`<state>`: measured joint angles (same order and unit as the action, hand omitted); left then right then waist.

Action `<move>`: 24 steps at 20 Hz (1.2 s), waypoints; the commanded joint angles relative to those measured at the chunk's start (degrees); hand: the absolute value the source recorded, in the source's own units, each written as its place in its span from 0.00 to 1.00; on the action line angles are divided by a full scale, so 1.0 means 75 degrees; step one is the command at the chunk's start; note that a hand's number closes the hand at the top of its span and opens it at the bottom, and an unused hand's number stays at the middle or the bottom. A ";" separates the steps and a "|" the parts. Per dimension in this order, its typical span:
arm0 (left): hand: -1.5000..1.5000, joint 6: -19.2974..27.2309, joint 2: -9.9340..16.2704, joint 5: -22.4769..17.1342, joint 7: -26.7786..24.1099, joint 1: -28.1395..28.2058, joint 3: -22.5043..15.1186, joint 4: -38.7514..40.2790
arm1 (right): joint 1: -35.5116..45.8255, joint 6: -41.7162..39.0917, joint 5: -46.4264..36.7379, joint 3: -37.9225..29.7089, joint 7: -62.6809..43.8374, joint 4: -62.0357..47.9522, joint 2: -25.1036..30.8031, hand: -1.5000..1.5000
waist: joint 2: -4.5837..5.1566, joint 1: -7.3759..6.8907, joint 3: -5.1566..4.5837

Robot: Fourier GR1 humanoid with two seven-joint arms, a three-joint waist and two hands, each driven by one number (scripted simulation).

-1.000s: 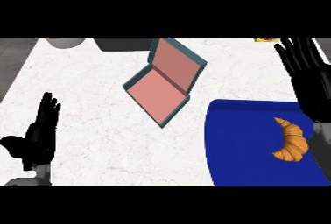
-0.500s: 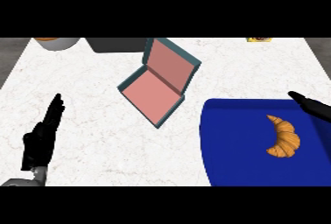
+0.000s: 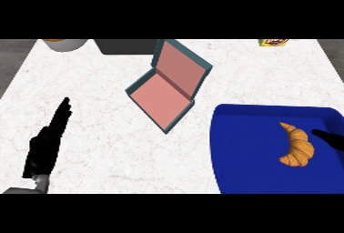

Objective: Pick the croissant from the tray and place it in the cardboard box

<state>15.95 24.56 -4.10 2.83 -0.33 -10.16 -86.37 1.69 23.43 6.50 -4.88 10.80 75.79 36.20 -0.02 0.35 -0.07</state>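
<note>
Movement: since half a second ago my right hand (image 3: 331,139) has slid lower along the right edge and now pokes in just beside the croissant; my left hand (image 3: 46,143) reads about where it was, at the lower left.
Right hand: only a dark tip shows over the tray, near the croissant's upper end, with a sliver of blue between them. I cannot tell whether its fingers are spread or curled.
Left hand: fingers straight and together, edge-on, pointing up the counter, holding nothing, well apart from everything else.
Croissant: the golden-brown, crescent-shaped croissant (image 3: 297,146) lies on the right part of the tray, its curve bulging to the right.
Tray: the flat, deep-blue tray (image 3: 249,150) sits at the lower right of the white marbled counter (image 3: 101,123).
Box: the open cardboard box with teal edges and a pink inside (image 3: 168,86) lies at centre, lid raised, near the tray's upper-left corner but not touching it.
Far edge: an orange-topped grey bowl (image 3: 65,43), a dark grey block (image 3: 126,46), and a small yellow packet (image 3: 275,43) whose printing I cannot read.
</note>
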 commanded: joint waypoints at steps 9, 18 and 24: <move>0.50 -0.0130 0.0024 0.0095 0.0135 0.0032 -0.0002 -0.0157 | -0.0571 -0.3229 -0.0832 0.1667 -0.3938 0.1736 0.2944 0.00 | -0.0021 -0.0055 -0.0027; 0.50 0.0041 -0.0290 0.0607 0.0751 0.0193 -0.0103 -0.0792 | -0.0029 -0.3680 -0.1309 0.2232 -0.6514 0.2836 0.1997 0.00 | -0.0010 -0.0086 0.0008; 0.50 -0.0523 -0.0298 0.0555 0.0413 0.0251 0.0430 -0.0486 | 0.0337 -0.3961 -0.2263 0.2138 -0.6740 0.2149 0.1132 0.00 | 0.0002 -0.0096 0.0009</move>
<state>13.68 21.78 -0.39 4.57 0.19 -8.18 -87.78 1.50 -5.27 -6.39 10.64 -37.59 95.06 48.71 -0.04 -0.12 -0.04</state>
